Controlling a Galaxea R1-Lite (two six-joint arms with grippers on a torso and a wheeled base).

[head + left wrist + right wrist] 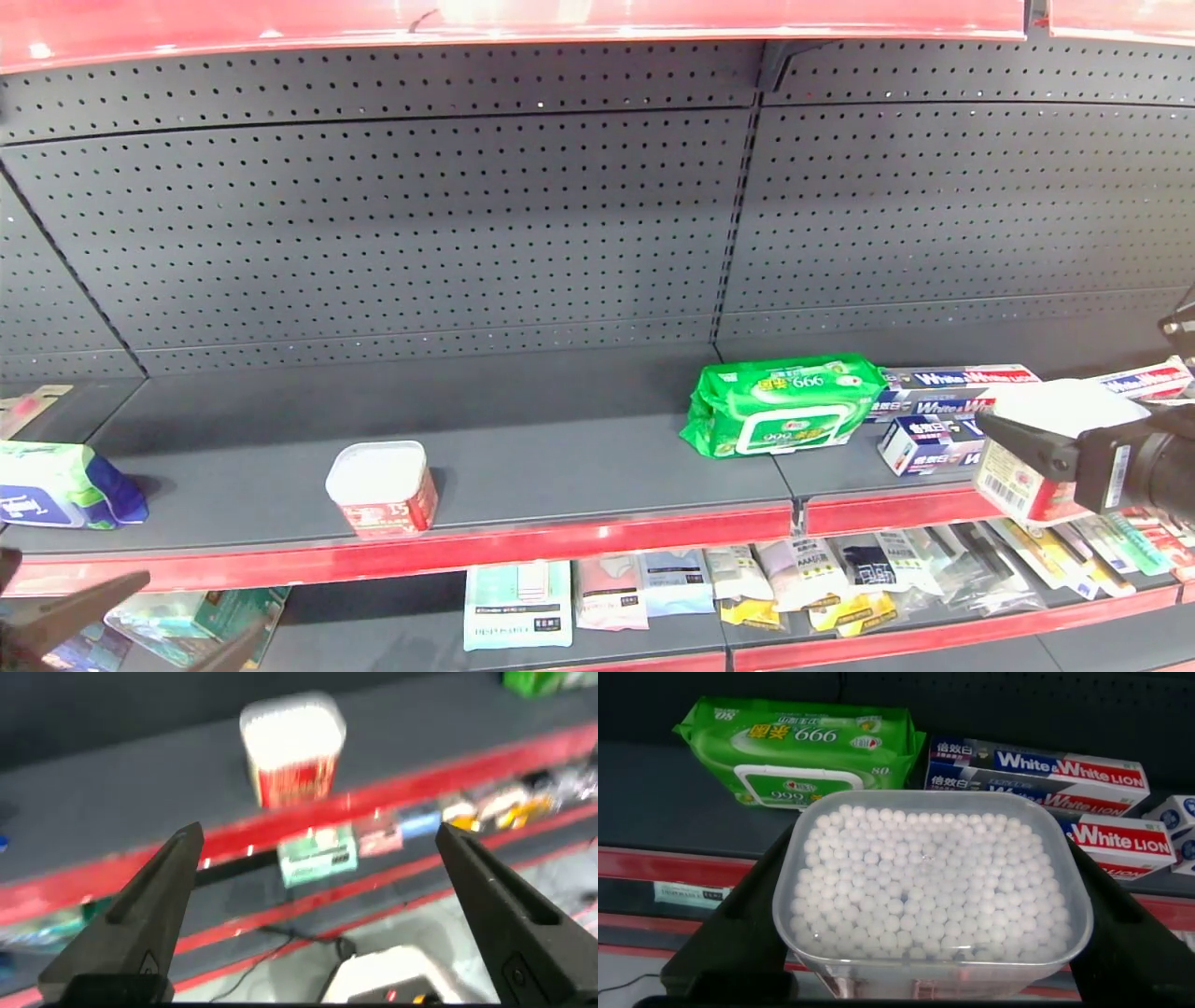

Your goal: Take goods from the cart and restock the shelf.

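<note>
My right gripper (934, 952) is clamped on a clear tub of cotton swabs (929, 877), one finger down each side. From my wrist I see mostly its top, packed with white tips, and the fingertips are lost behind its walls. Just past the tub lie stacked toothpaste boxes (1036, 770), partly covered by it, the outermost cut off at the edge. To the left of this hand and a little farther back is a green wet-wipes pack (799, 751), lying flat on the shelf (560, 537).

My left gripper (320, 835) hangs low before the shelf's red front edge, spread wide with nothing in it. Beyond it a second swab tub (292, 751) stands near that edge, too blurred to make out its label. Off to this hand's left is a blue-and-green soft pack (61, 485), cut off at the edge.
</note>
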